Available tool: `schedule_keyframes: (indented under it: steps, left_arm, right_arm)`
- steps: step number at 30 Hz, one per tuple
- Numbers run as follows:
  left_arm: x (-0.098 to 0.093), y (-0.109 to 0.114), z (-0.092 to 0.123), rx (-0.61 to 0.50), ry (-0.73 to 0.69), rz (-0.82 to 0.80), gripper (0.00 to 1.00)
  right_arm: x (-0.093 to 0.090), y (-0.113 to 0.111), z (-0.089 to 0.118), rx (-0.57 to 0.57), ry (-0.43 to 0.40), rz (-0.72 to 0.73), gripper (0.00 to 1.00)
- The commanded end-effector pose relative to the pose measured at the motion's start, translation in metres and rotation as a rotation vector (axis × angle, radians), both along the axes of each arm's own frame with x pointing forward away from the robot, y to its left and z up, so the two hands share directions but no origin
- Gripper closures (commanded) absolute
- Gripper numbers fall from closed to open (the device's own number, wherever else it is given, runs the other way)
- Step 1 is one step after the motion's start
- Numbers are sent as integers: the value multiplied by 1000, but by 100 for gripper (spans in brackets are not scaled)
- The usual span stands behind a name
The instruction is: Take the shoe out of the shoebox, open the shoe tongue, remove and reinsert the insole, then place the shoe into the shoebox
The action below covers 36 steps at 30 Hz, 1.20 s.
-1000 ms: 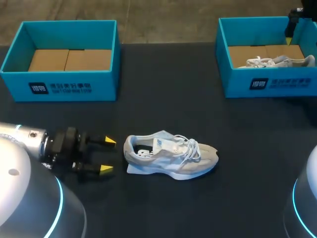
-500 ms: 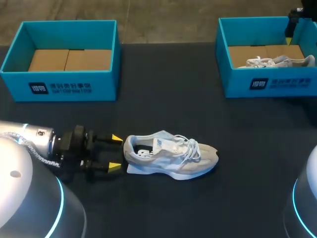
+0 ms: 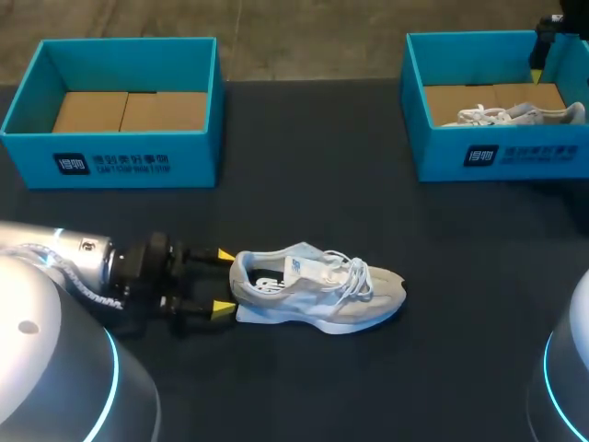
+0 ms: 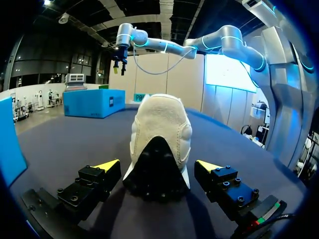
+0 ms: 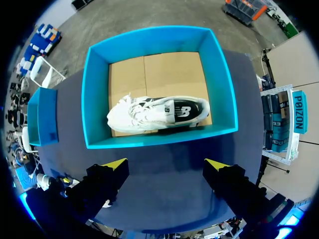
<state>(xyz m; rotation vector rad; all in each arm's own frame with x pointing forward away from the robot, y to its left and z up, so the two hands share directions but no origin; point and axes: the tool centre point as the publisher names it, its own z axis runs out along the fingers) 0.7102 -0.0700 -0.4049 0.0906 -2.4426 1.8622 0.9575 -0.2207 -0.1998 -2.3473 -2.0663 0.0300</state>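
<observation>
Flanking the heel of the pale grey-and-white lace-up sneaker (image 3: 317, 290), laid on the black table (image 3: 304, 203) with toe towards three o'clock, the fingers of the left gripper (image 3: 225, 281) are held apart, so the sneaker could be shoved or twisted should one tip touch first.

Print in view. The left shoebox (image 3: 198, 161) carries on its front wall a left label (image 3: 112, 164): a dark panel with a white emblem, and two lines of dark characters, too small for me to read. The right shoebox (image 3: 433, 161) bears a matching right label (image 3: 523, 154). The boxed shoe (image 5: 159, 113) shows letters on its insole and tongue.
</observation>
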Motion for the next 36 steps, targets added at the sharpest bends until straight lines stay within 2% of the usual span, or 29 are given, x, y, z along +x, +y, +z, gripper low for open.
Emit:
schedule_keyframes:
  steps: [1, 10, 36]
  left_arm:
    - [-1, -3, -2, 3, -2, 1, 0]
    - [-6, -12, -2, 12, -22, -14, 0]
    - [4, -33, -7, -6, -21, -34, 0]
  right_arm:
    - [-1, 0, 0, -1, -2, -2, 0]
    - [-1, 0, 0, -1, -2, -2, 0]
    - [-1, 0, 0, -1, -2, -2, 0]
